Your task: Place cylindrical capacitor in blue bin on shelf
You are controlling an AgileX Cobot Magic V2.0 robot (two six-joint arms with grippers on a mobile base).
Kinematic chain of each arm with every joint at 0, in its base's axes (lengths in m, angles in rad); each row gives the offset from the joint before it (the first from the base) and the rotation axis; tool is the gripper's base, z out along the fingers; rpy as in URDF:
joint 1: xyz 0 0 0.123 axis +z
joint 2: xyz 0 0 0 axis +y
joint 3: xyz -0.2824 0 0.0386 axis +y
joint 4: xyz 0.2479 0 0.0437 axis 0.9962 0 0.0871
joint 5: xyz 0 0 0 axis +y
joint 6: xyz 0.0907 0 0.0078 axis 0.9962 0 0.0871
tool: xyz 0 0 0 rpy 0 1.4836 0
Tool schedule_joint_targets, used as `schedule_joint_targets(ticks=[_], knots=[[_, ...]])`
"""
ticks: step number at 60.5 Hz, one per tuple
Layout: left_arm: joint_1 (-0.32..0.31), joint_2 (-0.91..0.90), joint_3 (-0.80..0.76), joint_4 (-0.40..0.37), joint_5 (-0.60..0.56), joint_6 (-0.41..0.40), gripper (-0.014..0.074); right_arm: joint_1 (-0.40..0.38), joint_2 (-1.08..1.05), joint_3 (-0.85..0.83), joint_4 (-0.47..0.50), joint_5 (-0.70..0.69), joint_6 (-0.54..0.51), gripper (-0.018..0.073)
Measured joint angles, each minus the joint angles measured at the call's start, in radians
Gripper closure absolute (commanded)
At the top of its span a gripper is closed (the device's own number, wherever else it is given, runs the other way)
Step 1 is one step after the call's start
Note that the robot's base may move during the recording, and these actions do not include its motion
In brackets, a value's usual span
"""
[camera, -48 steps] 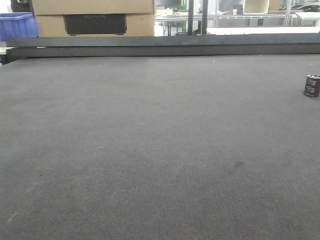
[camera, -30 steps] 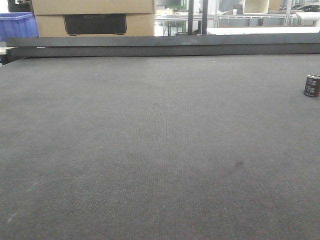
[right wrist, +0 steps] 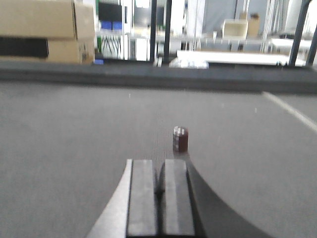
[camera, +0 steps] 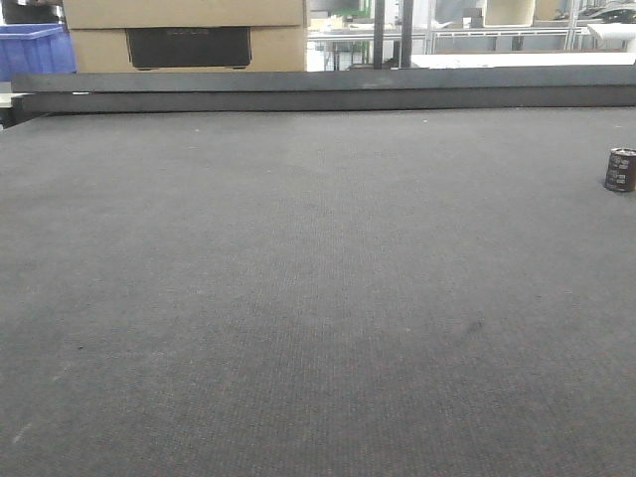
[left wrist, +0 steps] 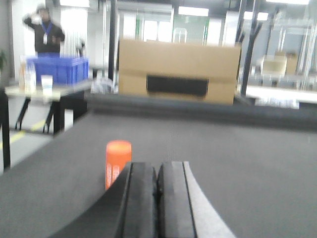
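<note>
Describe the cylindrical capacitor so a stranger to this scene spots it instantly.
Start with the wide dark grey table filling the front view. At that view's far right stands the cylindrical capacitor, upright and alone. It is a stubby dark brown cylinder with a silvery top, unlike the orange cylinder seen from the left wrist.

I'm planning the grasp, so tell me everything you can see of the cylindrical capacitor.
The cylindrical capacitor is a short, dark brown-black cylinder with a silvery top and pale side printing, unreadable here. It stands upright on the grey felt-like table, at the front view's right edge, nothing else touching it.
</note>
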Motion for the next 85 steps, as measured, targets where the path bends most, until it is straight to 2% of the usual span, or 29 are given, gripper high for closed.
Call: schedule_joint_targets(ticks=[5, 12, 26, 32, 39, 41, 44, 47, 53, 57, 65, 75, 85], knots=[[0.000, 0.000, -0.020, 0.000, 0.006, 0.000, 0.0707, 0.000, -0.002, -0.007, 0.000, -0.048, 0.000, 0.0721], [0.000, -0.001, -0.139, 0.000, 0.095, 0.000, 0.0707, 0.000, -0.002, -0.104, 0.000, -0.020, 0.000, 0.0721], [0.000, 0.100, -0.428, 0.002, 0.335, 0.000, 0.0683, 0.000, 0.042, -0.487, 0.000, 0.145, 0.000, 0.0721], [0.000, 0.172, -0.517, 0.002, 0.403, 0.000, 0.0580, 0.000, 0.135, -0.604, 0.000, 0.190, 0.000, 0.0721], [0.000, 0.254, -0.582, 0.002, 0.430, 0.000, 0.0370, 0.000, 0.240, -0.687, 0.000, 0.212, 0.000, 0.0705], [0.000, 0.271, -0.591, 0.002, 0.432, 0.000, 0.0307, 0.000, 0.264, -0.698, 0.000, 0.220, 0.000, 0.0674], [0.000, 0.298, -0.599, 0.002, 0.436, 0.002, 0.0238, 0.000, 0.310, -0.711, 0.000, 0.236, 0.000, 0.0582], [0.000, 0.321, -0.602, 0.002, 0.438, 0.002, 0.0176, 0.000, 0.347, -0.716, 0.000, 0.252, 0.000, 0.0447], [-0.003, 0.352, -0.602, 0.002, 0.447, 0.002, 0.0118, 0.000, 0.408, -0.718, 0.000, 0.291, 0.000, 0.0137], [-0.017, 0.362, -0.602, 0.002, 0.449, 0.002, 0.0109, 0.000, 0.449, -0.718, 0.000, 0.313, 0.000, -0.0017], [-0.060, 0.364, -0.602, 0.002, 0.450, 0.002, 0.0108, 0.000, 0.508, -0.716, -0.002, 0.322, 0.000, -0.0009], [-0.079, 0.364, -0.602, 0.002, 0.450, 0.002, 0.0108, 0.000, 0.570, -0.669, -0.044, 0.296, 0.000, -0.0009], [-0.079, 0.364, -0.602, 0.002, 0.450, 0.002, 0.0108, 0.000, 0.681, -0.515, -0.060, 0.083, 0.000, -0.0009]])
